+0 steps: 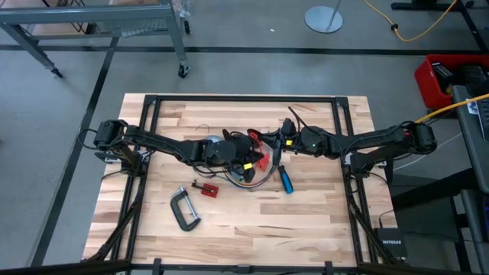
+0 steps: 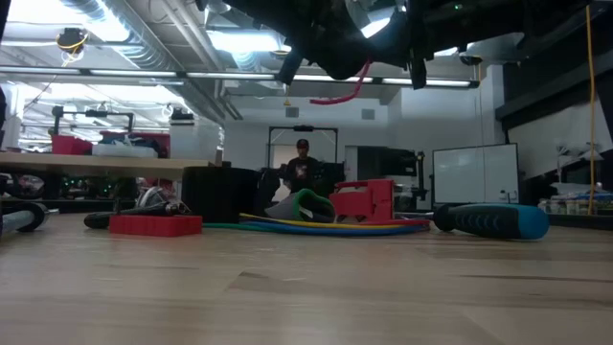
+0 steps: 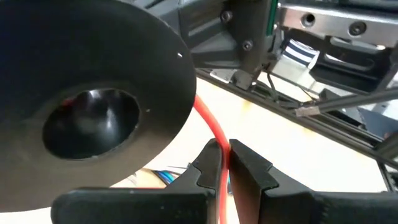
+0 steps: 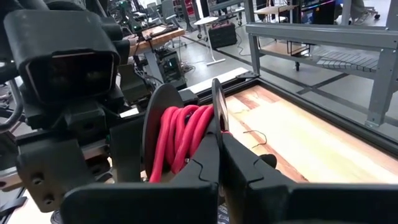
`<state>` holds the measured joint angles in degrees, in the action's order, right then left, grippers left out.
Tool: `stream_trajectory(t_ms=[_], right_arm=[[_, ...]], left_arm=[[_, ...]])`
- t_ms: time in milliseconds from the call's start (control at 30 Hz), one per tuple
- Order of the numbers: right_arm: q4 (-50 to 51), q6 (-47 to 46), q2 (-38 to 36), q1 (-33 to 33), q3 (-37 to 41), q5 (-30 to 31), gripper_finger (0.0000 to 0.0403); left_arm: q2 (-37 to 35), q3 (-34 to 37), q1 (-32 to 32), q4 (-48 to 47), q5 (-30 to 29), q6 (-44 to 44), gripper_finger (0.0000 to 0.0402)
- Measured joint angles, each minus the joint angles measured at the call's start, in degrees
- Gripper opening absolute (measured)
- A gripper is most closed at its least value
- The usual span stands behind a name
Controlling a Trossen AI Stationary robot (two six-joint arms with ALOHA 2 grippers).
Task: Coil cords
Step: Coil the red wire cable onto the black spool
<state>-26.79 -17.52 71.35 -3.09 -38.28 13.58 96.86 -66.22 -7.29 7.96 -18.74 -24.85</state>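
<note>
A black spool (image 4: 155, 124) wound with red cord (image 4: 183, 134) is held above the table's middle (image 1: 265, 149) between both arms. My right gripper (image 4: 219, 134) is shut on the spool's flange. My left gripper (image 3: 225, 149) is shut on the red cord's free run (image 3: 208, 118), just below the other flange (image 3: 93, 93). A slack loop of red cord (image 2: 345, 94) hangs under the grippers. A bundle of orange, green and blue cords (image 2: 316, 225) lies flat on the table beneath them (image 1: 246, 180). My left gripper pinches the red cord (image 3: 219, 163) between its two fingers, a short way from where the cord leaves the spool's core. The cord runs along the fingers and is lifted clear of the table. My right gripper pinches the thin rim of the spool's near flange (image 4: 216, 102) between its two fingers, coming level from the table's right side. The spool stands on edge in the air, clear of the table.
A blue-handled screwdriver (image 1: 284, 180) lies right of the cord bundle. A small red block (image 1: 206, 189) and a black C-clamp (image 1: 183, 208) lie toward the near left. A grey roll (image 1: 202, 143) sits under the left arm. Black frame rails (image 1: 244, 99) edge the table.
</note>
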Motion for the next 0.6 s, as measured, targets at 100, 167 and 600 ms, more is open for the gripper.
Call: stream_trajectory(t_ms=[100, 167, 600], right_arm=[[0.0, 0.02, 0.0, 0.0, 0.0, -0.32, 0.0002], [0.0, 0.02, 0.0, 0.0, 0.0, -0.78, 0.0001], [-0.2, 0.0, 0.0, 0.0, -0.04, -1.38, 0.0001]], left_arm=[[0.0, 0.0, 0.0, -0.45, 1.98, 1.22, 0.0018], [0.0, 0.0, 0.0, -1.4, 2.68, 1.25, 0.0018], [0.02, 0.0, -0.04, -3.04, 3.43, 6.63, 0.0018]])
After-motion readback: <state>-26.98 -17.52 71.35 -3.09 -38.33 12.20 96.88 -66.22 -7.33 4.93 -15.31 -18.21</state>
